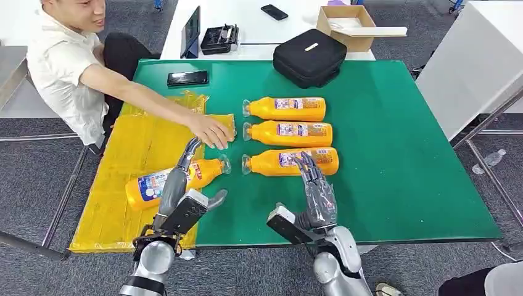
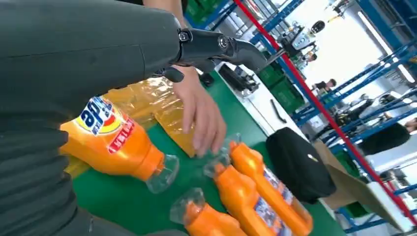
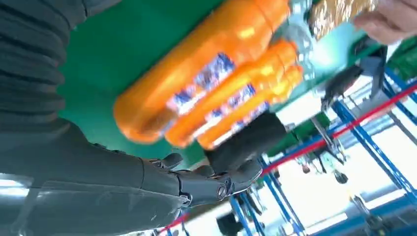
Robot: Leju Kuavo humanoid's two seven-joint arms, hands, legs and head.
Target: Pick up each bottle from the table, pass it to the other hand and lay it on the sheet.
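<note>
Orange plastic bottles [image 1: 290, 135], crinkled yellow sheet [image 1: 132, 157]

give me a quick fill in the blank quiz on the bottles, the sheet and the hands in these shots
1. ____ orange bottles lie in a row on the green table.
2. The fourth bottle lies partly on the ____ sheet.
3. A person's hand rests on the sheet's ____ corner, nearest the row.
4. The right hand reaches toward the ____ bottle of the row.

Missing words: three; yellow; far; nearest
</note>
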